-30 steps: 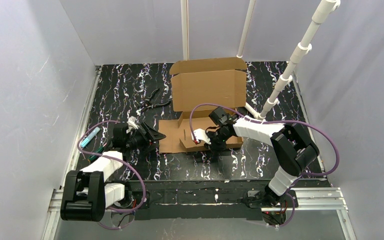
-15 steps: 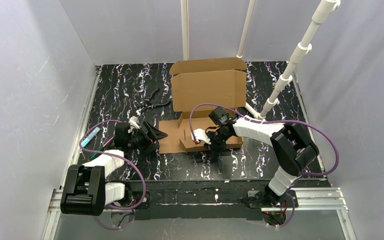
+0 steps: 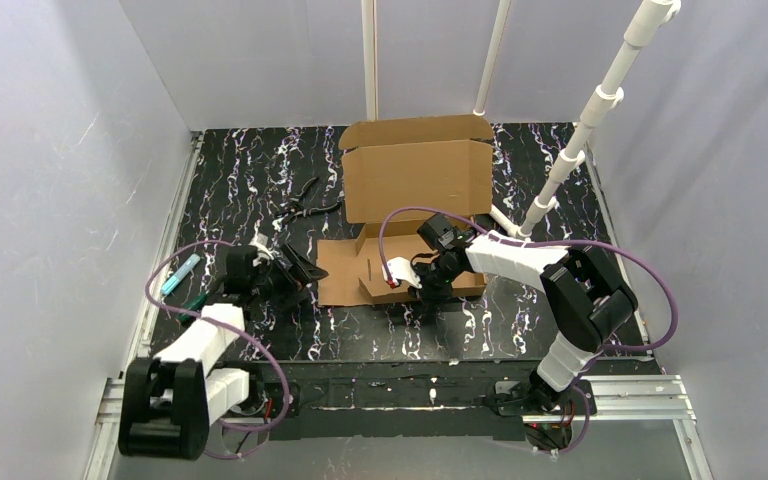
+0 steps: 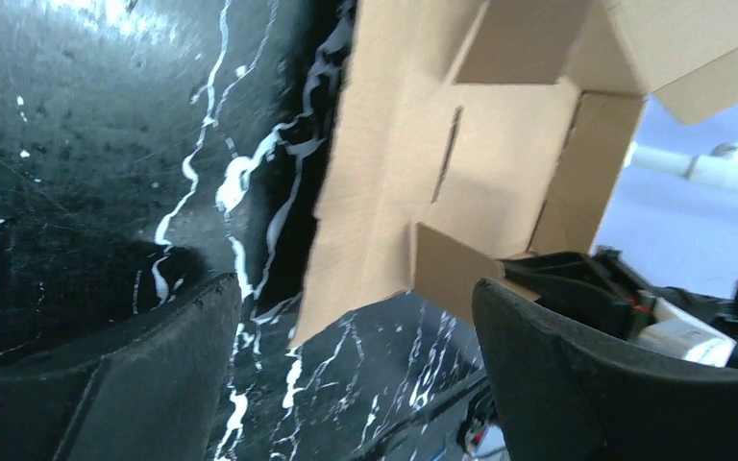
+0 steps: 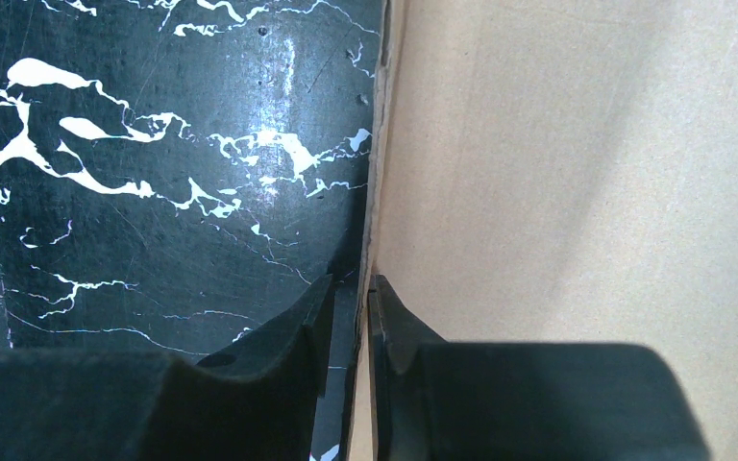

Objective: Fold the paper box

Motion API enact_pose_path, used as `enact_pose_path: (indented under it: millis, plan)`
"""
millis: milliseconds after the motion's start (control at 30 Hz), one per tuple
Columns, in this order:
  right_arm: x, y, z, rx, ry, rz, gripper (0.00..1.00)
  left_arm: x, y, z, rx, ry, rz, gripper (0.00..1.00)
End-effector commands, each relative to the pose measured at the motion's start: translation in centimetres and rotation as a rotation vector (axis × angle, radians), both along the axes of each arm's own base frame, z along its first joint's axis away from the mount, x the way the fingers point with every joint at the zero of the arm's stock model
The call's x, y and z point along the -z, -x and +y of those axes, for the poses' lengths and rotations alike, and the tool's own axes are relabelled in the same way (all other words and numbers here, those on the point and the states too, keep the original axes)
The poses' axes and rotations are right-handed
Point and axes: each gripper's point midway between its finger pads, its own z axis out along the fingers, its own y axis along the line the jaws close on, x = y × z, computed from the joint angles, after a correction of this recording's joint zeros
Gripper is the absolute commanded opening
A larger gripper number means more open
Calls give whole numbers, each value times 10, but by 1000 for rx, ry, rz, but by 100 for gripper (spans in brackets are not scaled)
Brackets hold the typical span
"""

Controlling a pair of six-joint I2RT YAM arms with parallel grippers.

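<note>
Folding looks partway done: the paper box (image 3: 415, 180) sits at the far middle of the table (image 3: 240, 180), rear lid and far walls raised, near slotted panel lying flat. Left of the box lie pliers (image 3: 305, 205). Your left gripper (image 3: 300, 270) hangs just off the flat panel's left edge, fingers spread wide, holding nothing. At the box's near edge your right gripper (image 5: 351, 288) pinches the cardboard rim. Left to do, I judge: near wall, side flaps, lid. The box holds nothing.
</note>
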Motion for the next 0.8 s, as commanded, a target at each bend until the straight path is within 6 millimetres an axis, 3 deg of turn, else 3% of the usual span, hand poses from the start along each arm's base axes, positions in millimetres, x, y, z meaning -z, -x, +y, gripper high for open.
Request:
enact_pose_path:
  millis: [0,167,233,333,533,767]
  plan:
    - [8,16,-7,-14,43,78,27,8,1,-14,75,61,77,77]
    - [9,18,-6,-16,42,84,28,7,-2,-30,146,138,86,49]
    - [9,18,-6,-18,41,83,28,1,-4,-38,182,166,60,21]
    - [8,18,-6,-18,38,86,28,-15,-7,-50,242,193,-3,0]
    - [10,19,-6,-20,43,91,28,-37,-9,-66,319,192,-88,0]
    - [11,19,-7,-20,49,88,28,-45,-4,-87,395,189,-109,0]
